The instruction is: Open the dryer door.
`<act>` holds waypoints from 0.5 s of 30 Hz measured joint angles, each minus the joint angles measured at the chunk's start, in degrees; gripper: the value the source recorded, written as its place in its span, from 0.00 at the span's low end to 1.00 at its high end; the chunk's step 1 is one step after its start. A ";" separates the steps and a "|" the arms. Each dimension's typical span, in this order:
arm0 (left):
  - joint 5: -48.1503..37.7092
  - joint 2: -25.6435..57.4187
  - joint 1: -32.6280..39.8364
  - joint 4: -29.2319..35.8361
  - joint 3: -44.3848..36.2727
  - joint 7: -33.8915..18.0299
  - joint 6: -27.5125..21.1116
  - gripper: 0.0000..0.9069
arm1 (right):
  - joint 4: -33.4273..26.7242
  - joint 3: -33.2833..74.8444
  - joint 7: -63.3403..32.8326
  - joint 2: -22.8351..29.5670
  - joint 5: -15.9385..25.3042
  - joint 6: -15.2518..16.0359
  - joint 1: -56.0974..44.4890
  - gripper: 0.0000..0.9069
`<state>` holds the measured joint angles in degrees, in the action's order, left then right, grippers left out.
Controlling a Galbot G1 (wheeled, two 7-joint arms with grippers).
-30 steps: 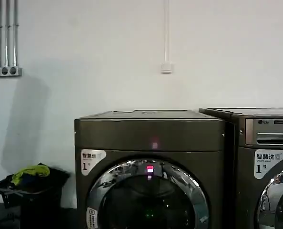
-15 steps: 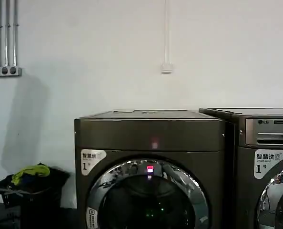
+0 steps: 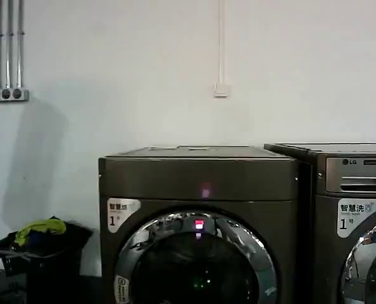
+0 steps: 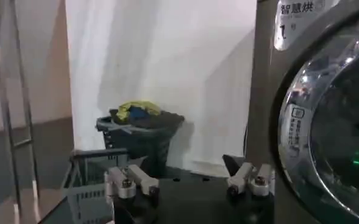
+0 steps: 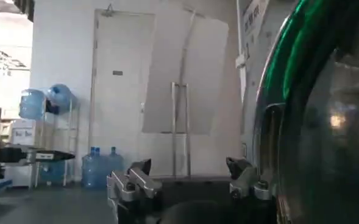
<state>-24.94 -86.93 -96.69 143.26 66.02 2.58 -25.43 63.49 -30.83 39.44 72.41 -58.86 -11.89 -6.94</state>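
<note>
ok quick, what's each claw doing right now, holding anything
Left claw: open, holding nothing, beside the wide chrome-ringed round dryer door.
Right claw: open, holding nothing, close to a round glass machine door.

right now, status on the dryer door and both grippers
Left gripper open, beside the dryer door. Right gripper open, close to a chrome-ringed door. Dryer door shut. Nothing blocking.
</note>
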 joint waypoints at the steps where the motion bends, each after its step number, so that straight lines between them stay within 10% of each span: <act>1: 0.02 0.00 0.08 -0.09 0.01 -0.01 0.00 1.00 | -0.49 0.00 -0.01 0.31 0.00 0.25 0.19 1.00; 15: -0.03 0.18 0.41 -0.48 0.22 0.00 0.00 1.00 | -6.74 1.19 0.36 4.28 0.26 1.24 1.04 1.00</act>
<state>-24.97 -86.75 -96.29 142.79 66.24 2.58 -25.43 56.75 -29.64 39.81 76.69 -58.60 -10.65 -5.90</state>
